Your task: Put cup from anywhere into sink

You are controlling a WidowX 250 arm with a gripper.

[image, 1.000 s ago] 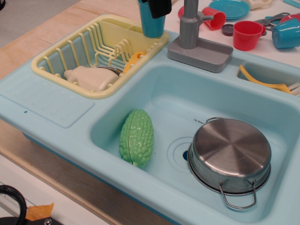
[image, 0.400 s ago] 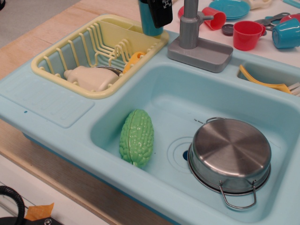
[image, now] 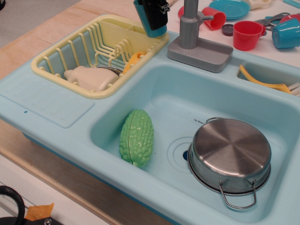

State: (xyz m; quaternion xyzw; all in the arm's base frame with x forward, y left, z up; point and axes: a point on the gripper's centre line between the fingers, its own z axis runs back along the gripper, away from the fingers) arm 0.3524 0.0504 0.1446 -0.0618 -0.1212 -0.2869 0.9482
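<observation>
While my pincer (image: 155, 10) hung at the top edge of the view, its black fingers were closed around the cup (image: 148, 24), which sat tilted in my grip, its base still resting on the far corner of the yellow dish rack (image: 101, 54) and just left of the grey faucet (image: 190, 26). Below and to the right, the sink (image: 154, 96) held a green bumpy vegetable (image: 136, 137) lying on its floor and an upturned steel pot (image: 229, 154) beside the drain marking. A white bottle (image: 89, 77) lay in the rack. Beyond the faucet stood a red handled cup (image: 247, 34) and a blue handled cup (image: 286, 33).
</observation>
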